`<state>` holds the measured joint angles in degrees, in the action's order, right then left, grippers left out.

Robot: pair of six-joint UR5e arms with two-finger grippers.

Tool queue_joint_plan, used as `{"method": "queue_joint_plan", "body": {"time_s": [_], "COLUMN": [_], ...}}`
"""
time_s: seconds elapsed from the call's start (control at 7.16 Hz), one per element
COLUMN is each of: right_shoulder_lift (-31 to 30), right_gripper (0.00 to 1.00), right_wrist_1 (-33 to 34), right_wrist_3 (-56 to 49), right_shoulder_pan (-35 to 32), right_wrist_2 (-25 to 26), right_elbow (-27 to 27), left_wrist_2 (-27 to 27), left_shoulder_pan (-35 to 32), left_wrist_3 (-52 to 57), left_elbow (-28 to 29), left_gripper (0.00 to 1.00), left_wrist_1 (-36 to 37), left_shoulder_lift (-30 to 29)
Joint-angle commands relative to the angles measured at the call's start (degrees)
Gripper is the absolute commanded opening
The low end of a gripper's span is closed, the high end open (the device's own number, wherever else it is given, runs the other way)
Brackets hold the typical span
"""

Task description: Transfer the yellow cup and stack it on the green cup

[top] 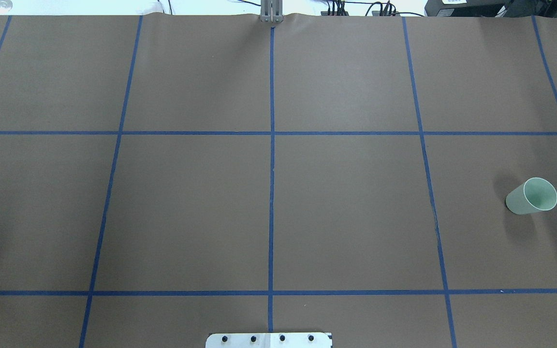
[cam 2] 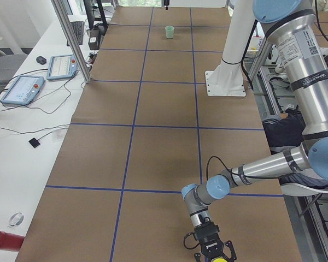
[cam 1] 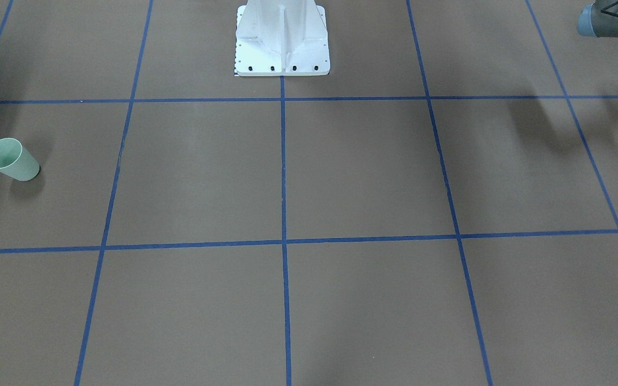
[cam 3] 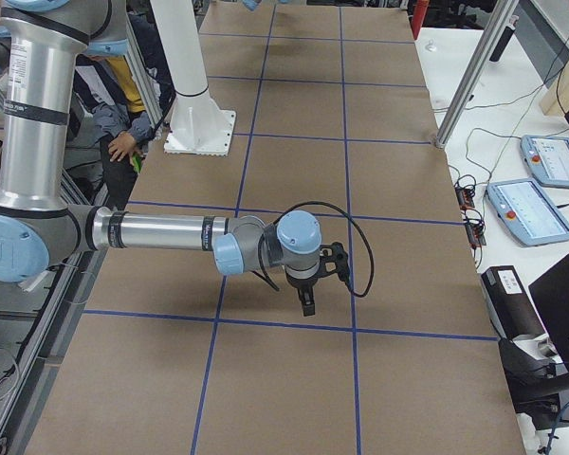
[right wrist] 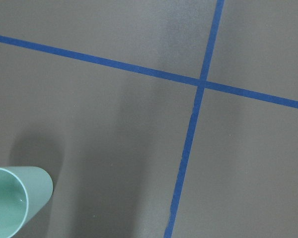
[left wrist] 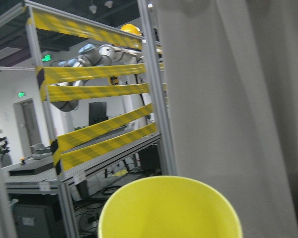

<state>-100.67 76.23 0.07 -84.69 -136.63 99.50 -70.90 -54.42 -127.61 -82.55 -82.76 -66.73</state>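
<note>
The left gripper [cam 2: 213, 254] sits at the yellow cup [left wrist: 169, 210], seemingly to lift it; its jaws are parted around it, more than half open. The green cup [top: 532, 195] stands mouth-up for stacking

Left arm [cam 2: 309, 71] and right arm [cam 3: 161, 230] are silver tubes capped pale blue. A black cable [cam 3: 308, 203] loops off the right; black screws [cam 1: 272, 68] stud the white pedestal [cam 1: 282, 37].

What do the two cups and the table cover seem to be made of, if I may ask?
The green cup is likely plastic: smooth, matte, with a thin even rim. The yellow cup looks like the same plastic, smooth and evenly coloured. The table cover looks like brown paper, matte and rippled at its far edge; the blue lines seem to be tape.
</note>
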Motion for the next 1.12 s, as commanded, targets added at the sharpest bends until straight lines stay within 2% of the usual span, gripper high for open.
{"method": "queue_joint_plan", "body": {"time_s": [0.0,0.42,0.7,0.98], "right_shoulder_lift": [0.03,0.21,0.21,0.90], "right_gripper": [1.00,1.00,1.00,1.00], "right_wrist_1": [-0.03,-0.12,-0.12,-0.12], "right_wrist_3": [0.19,0.37,0.45,0.45], "right_shoulder_pan": [0.05,-0.04,-0.04,-0.04], "right_wrist_2": [-0.83,-0.74,-0.74,-0.74], "right_elbow": [-0.01,0.08,0.16,0.17], "left_wrist_2": [10.58,15.00,15.00,15.09], "left_shoulder_pan": [-4.71,-8.66,-12.09,-12.72], "left_wrist_3": [11.45,32.17,43.97,52.25], "left_elbow": [3.16,12.57,13.30,13.21], "left_gripper": [0.28,0.26,0.25,0.25], "left_wrist_1": [-17.87,-51.26,-62.65,-74.05], "left_shoulder_lift": [0.02,-0.07,-1.03,-3.31]}}
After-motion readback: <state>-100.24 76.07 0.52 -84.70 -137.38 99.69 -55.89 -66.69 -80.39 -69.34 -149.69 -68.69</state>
